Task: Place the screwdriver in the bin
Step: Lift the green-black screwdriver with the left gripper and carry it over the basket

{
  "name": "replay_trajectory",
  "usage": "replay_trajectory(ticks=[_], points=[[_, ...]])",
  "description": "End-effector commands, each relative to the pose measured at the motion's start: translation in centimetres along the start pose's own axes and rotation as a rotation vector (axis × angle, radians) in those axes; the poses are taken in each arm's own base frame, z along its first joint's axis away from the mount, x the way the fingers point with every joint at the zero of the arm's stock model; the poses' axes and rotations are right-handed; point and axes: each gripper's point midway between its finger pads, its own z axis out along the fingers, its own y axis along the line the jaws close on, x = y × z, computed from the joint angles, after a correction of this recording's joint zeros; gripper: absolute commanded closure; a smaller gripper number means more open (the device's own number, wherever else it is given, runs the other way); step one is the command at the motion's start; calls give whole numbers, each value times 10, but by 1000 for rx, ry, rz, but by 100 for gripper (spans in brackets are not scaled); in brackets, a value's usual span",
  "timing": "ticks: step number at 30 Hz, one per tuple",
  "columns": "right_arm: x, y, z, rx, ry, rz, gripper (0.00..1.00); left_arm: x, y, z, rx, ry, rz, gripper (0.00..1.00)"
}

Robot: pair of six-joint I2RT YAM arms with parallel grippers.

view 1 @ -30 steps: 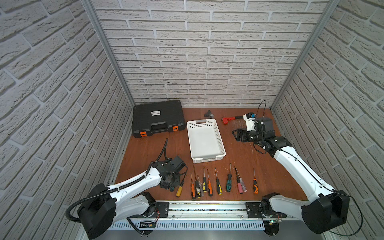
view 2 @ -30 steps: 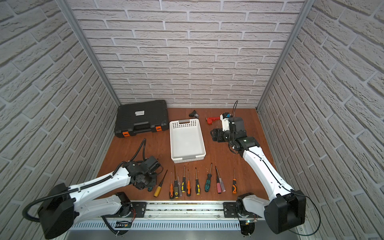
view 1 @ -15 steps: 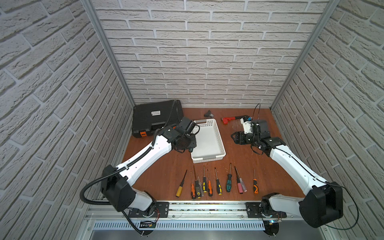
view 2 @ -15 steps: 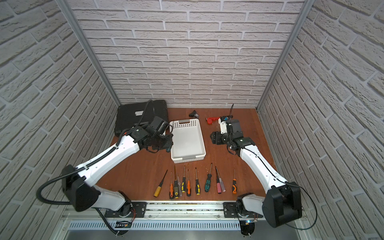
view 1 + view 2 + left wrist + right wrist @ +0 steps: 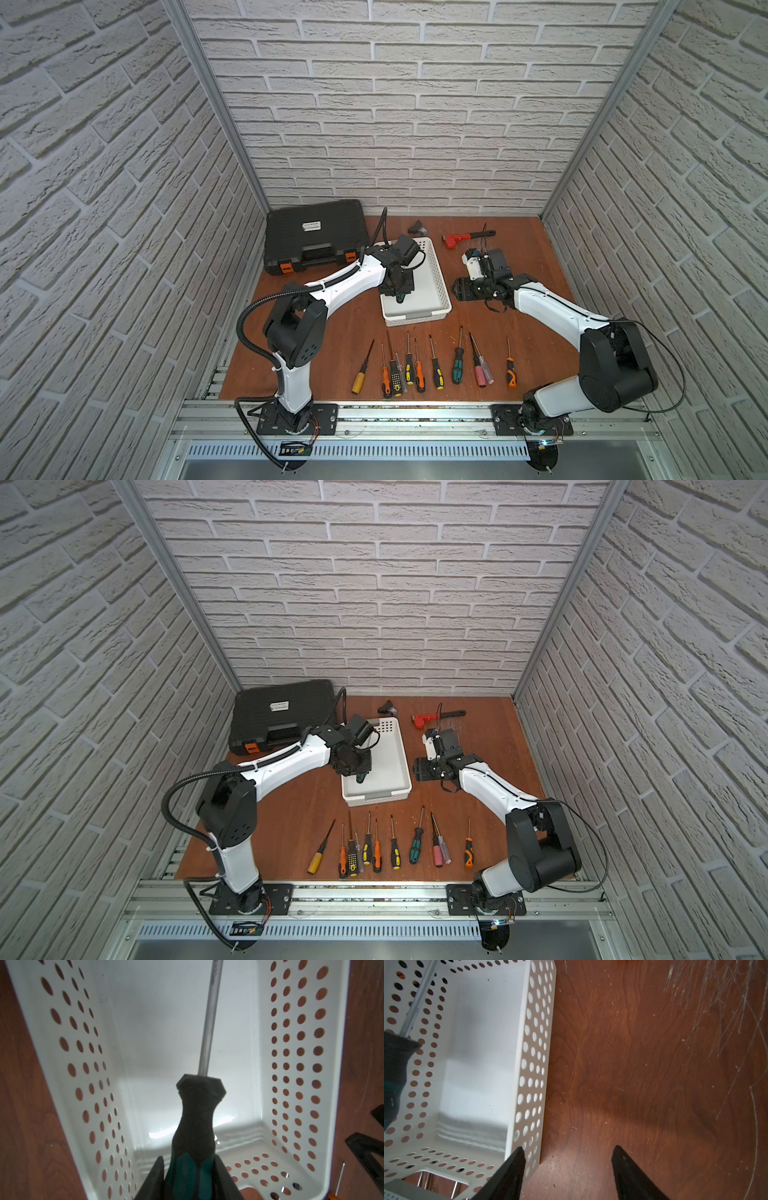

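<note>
Over the white perforated bin (image 5: pixel 299 1068), a screwdriver (image 5: pixel 197 1122) with a green-and-black handle is hanging, its shaft pointing along the bin's length and seemingly not yet touching the floor inside. The left gripper (image 5: pixel 190 1169) is pinching the handle between both jaws. The right gripper (image 5: pixel 568 1150) is waiting just beside the bin's outer long wall, jaws spread and empty. Pickup and carry appear finished; lowering and releasing are what remain. A row of other screwdrivers (image 5: pixel 432 365) is lying near the table's front edge.

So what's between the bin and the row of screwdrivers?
Nothing, just bare table between the bin and the screwdriver row; both top views show it.
</note>
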Motion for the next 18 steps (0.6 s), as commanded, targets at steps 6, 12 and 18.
replay_trajectory(ticks=[6,12,18], points=[[28,5,-2,-2,29,-8,32,-7,5,19,-30,-58,-61,100],[42,33,-7,-61,47,-40,33,-2,16,32,-59,-32,-73,100],[52,46,-14,-73,52,-60,33,1,29,43,-122,-27,-75,100]])
